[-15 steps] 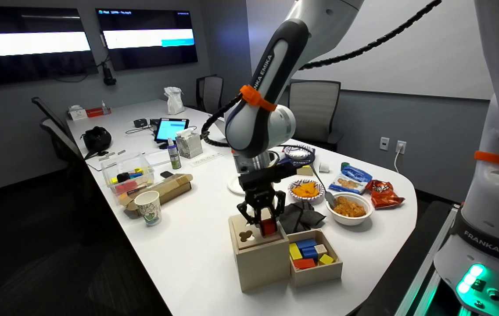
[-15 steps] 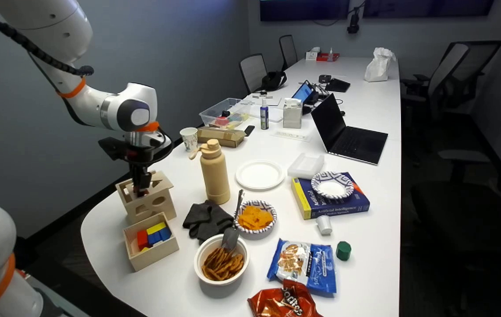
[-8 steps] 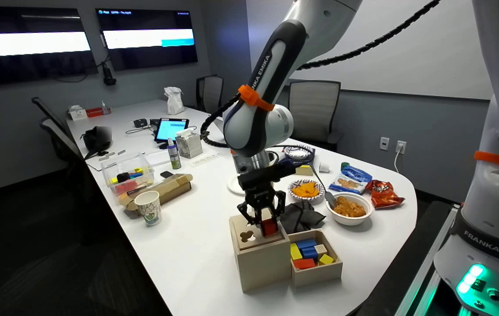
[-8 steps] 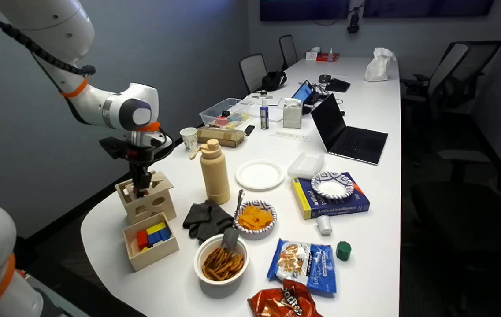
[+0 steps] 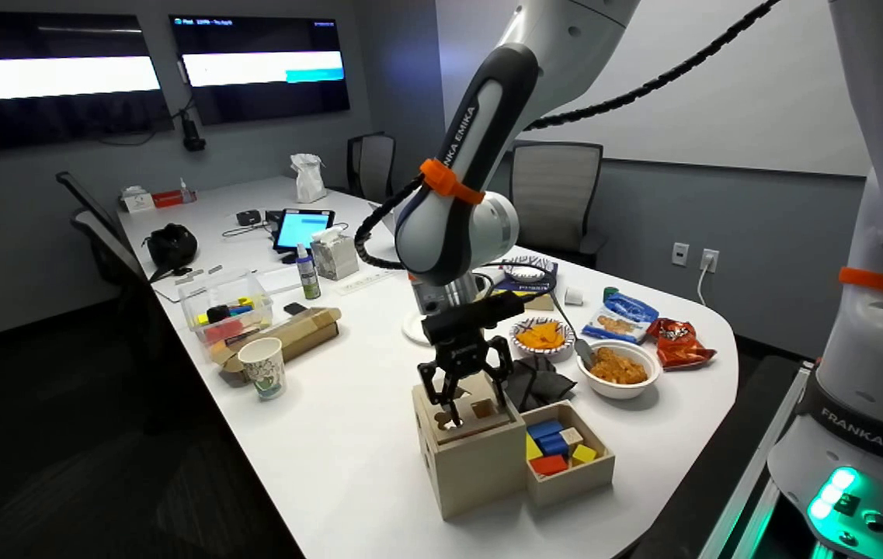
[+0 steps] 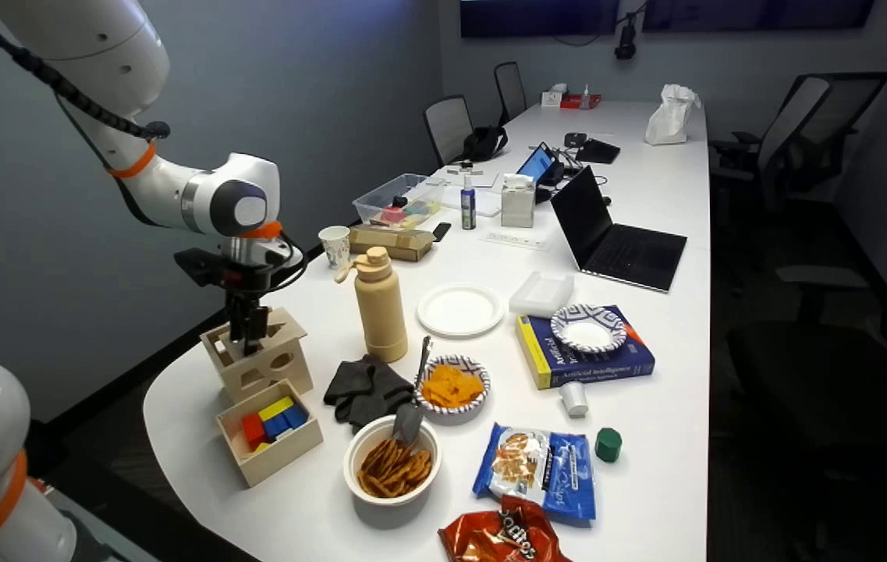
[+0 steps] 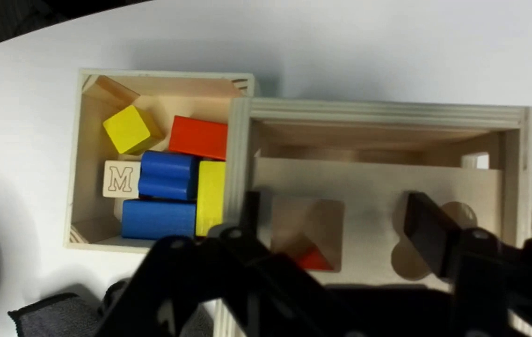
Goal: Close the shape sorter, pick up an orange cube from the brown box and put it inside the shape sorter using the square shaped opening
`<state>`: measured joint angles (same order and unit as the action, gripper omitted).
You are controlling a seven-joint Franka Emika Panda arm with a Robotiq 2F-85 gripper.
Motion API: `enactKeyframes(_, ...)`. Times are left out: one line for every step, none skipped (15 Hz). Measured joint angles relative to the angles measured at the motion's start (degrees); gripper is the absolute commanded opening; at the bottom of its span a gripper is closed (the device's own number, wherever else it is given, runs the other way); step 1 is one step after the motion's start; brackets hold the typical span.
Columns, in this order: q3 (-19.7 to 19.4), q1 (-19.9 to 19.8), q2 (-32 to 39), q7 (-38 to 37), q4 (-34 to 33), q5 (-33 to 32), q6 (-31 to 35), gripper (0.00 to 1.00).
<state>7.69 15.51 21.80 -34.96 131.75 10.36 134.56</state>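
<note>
The wooden shape sorter (image 5: 480,473) stands upright on the table, its board with cut-outs (image 7: 364,182) lying inside the frame. A strip along one side of that board is uncovered in the wrist view. Through the square opening (image 7: 310,213) a corner of the orange cube (image 7: 315,261), red in colour, shows down inside; the rest of it is hidden. My gripper (image 7: 338,220) is open just over the board, one finger (image 7: 427,229) above the clover-shaped opening, nothing between the fingers. Against the sorter sits the brown box (image 6: 279,457) with several blocks, among them a red one (image 7: 198,137).
A dark cloth (image 6: 369,390) lies close to the sorter, with a bowl of snacks (image 6: 392,468) and a plate of chips (image 6: 451,386) beyond it. A tan bottle (image 6: 381,304) stands nearby. The table edge curves close behind the sorter and box.
The gripper has opened and let go of the red-orange cube, which has dropped through the square opening. The sorter and brown box have shifted slightly to the right in an exterior view.
</note>
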Motion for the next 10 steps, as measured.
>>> enactKeyframes(0.00, 0.07, 0.32, 0.00, -0.01, 0.00, 0.00, 1.00)
enactKeyframes(0.00, 0.13, 0.60, 0.00, -0.02, 0.00, 0.00, 1.00)
enactKeyframes(0.00, 0.15, 0.81, 0.00, -0.03, 0.00, 0.01, 1.00)
enactKeyframes(-0.01, 0.15, 0.86, 0.00, -0.05, 0.00, 0.02, 1.00)
enactKeyframes(-0.01, 0.15, 0.86, 0.00, -0.06, 0.00, 0.03, 1.00)
enactKeyframes(-0.02, 0.15, 0.85, 0.00, -0.06, 0.00, 0.08, 1.00)
enactKeyframes(-0.02, 0.15, 0.83, 0.04, -0.06, 0.00, 0.19, 1.00)
enactKeyframes(-0.01, 0.15, 0.78, 0.11, -0.06, 0.00, 0.36, 1.00)
enactKeyframes(0.03, 0.12, 0.67, 0.38, -0.06, 0.08, 0.63, 1.00)
enactKeyframes(0.10, 0.08, 0.46, 0.72, -0.05, 0.19, 0.97, 1.00)
